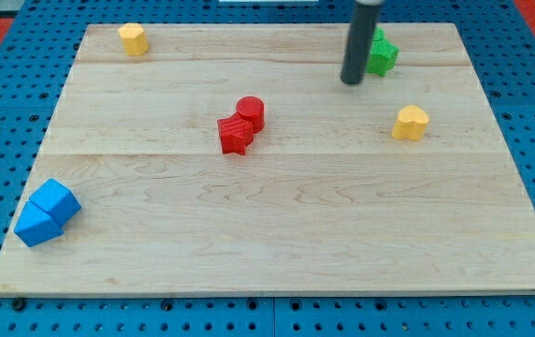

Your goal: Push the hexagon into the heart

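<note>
The yellow hexagon (133,38) sits near the board's top left corner. The yellow heart (411,123) lies at the view's right, in the upper half of the board. My tip (352,81) rests on the board near the top right. It is up and to the left of the heart, with a gap between them, and far to the right of the hexagon. It touches neither yellow block.
A green block (383,53) sits just right of the rod, partly hidden by it. A red cylinder (251,112) and a red star (236,135) touch near the centre. Two blue blocks (47,212) sit together at the bottom left. The wooden board (277,234) lies on a blue pegboard.
</note>
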Available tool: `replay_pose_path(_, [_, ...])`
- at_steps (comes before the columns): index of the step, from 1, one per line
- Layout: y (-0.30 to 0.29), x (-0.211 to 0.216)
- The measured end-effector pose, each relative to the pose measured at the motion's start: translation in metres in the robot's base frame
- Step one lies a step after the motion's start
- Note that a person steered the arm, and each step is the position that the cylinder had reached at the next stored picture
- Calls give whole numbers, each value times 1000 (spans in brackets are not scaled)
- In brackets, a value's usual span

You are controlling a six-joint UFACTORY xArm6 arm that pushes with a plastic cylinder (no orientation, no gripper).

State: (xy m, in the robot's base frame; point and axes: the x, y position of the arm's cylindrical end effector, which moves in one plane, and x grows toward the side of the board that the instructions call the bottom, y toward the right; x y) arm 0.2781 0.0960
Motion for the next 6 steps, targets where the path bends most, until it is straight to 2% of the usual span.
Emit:
replay_pose_path(1, [-88,-75])
replay_pose_path(2, [-130,-84])
replay_pose_path(3, [-246,-86])
replay_pose_path(4, [-312,-85])
replay_pose_path(6, [-283,-38])
